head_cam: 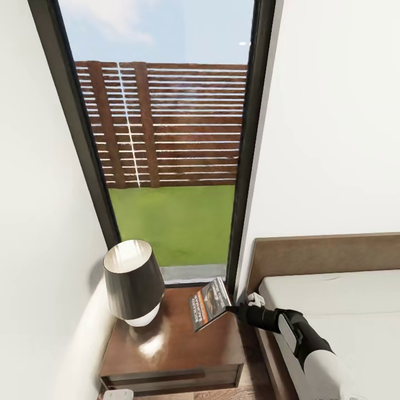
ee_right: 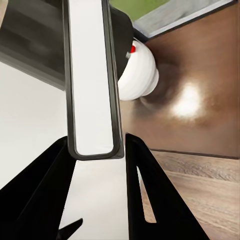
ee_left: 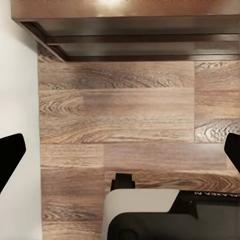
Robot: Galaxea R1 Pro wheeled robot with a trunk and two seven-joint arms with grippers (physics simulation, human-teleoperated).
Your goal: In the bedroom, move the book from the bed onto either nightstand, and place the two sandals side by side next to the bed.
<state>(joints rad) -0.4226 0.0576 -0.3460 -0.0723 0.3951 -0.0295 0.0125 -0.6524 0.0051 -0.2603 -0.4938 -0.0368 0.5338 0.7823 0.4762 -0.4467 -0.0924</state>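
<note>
Right gripper (head_cam: 230, 309) is pinched shut on the book (head_cam: 209, 304), which hangs tilted over the nightstand's (head_cam: 172, 350) back right corner, not yet set down (lamp (head_cam: 132, 282) alongside). Left gripper (ee_left: 120, 155) hangs wide open and empty over the floor (ee_left: 120, 110); sandals remain to do.

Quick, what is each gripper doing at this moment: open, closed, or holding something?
Left gripper: open, holding nothing, above the wood floor.
Right gripper: closed on the book, held tilted over the nightstand.
</note>
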